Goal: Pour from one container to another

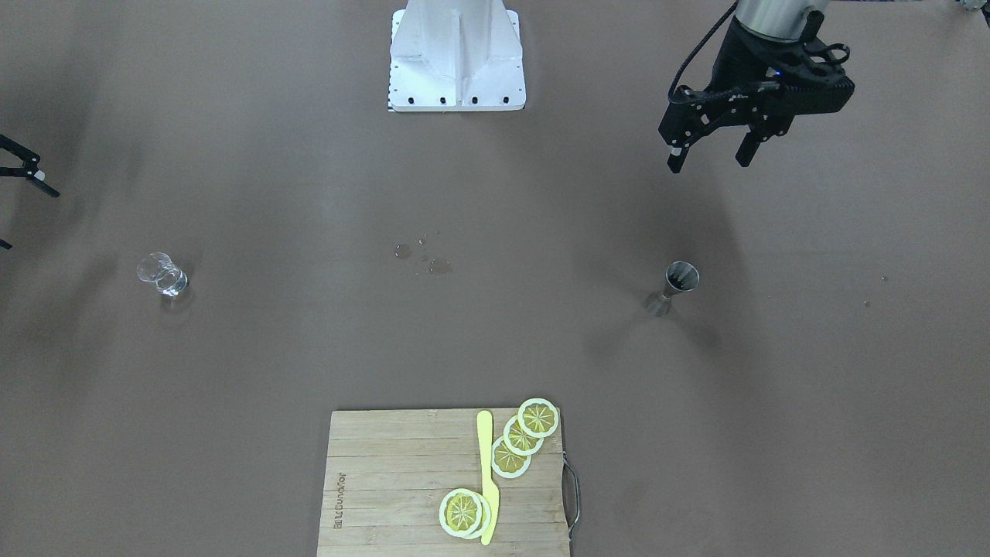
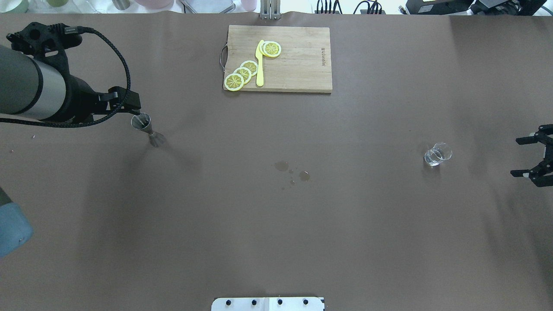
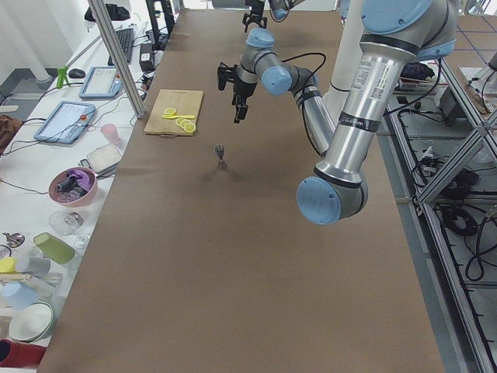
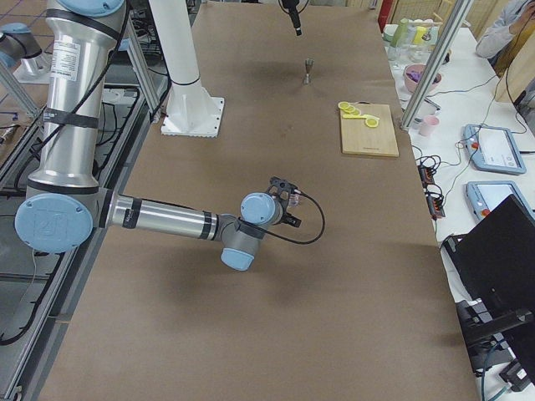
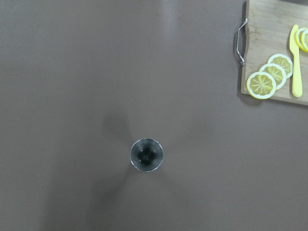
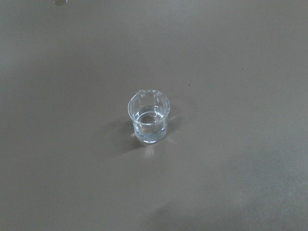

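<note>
A small metal jigger (image 1: 681,282) (image 2: 144,127) stands upright on the brown table, on my left side. The left wrist view looks straight down into the jigger (image 5: 147,155). My left gripper (image 1: 710,155) hangs open well above it, holding nothing. A small clear glass beaker (image 1: 162,275) (image 2: 437,154) with a little clear liquid stands on my right side, and the right wrist view shows the beaker (image 6: 149,118) upright with its spout. My right gripper (image 2: 520,157) is open over the table, apart from the beaker and empty.
A wooden cutting board (image 2: 298,60) (image 1: 387,480) with lemon slices (image 2: 244,73) and a yellow knife (image 2: 259,65) lies at the far middle. Water drops (image 2: 293,170) dot the table's centre. The robot base (image 1: 456,62) sits at the near edge. Clutter lines the operators' bench (image 3: 54,233).
</note>
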Motion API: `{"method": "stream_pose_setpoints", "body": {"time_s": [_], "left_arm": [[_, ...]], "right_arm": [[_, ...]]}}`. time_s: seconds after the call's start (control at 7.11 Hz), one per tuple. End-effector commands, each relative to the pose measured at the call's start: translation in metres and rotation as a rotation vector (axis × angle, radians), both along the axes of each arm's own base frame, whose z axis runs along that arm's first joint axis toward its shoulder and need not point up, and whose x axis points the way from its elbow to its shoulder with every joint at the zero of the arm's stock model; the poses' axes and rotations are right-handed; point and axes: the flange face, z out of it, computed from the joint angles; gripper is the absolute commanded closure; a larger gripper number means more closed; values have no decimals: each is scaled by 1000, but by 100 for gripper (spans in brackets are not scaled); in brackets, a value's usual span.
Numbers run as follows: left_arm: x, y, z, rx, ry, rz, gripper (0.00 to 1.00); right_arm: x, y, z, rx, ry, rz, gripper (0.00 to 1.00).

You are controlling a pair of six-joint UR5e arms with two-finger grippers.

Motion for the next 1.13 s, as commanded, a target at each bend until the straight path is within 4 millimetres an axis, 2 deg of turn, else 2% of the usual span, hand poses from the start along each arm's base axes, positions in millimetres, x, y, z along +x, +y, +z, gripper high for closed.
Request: {"method": "stream_pose_setpoints", "body": {"time_s": [0.0,0.14,0.28,0.42,0.56,0.84,0.98], "left_arm": [[-15,22,58,112,54,-93,2],[-7,36,58,139,53,-100,2],[25,60,53,162,48,-157,2],[54,85,51,209,5,-227,2],[69,99,52,270,-76,-268,2],[74,91,62,328,-128,-341,2],[81,90,67,366,-138,-379,2]], "right_arm": [[-11,-16,-4,27,0,30,0],[-20,-18,-8,-1,-3,54,0],[-32,-20,-14,6,-6,79,0],[-53,-17,-20,-4,-32,106,0],[-71,-14,-24,-15,-52,125,0],[-88,-11,-33,-5,-87,124,0],[-94,-8,-29,-16,-100,128,0]]}}
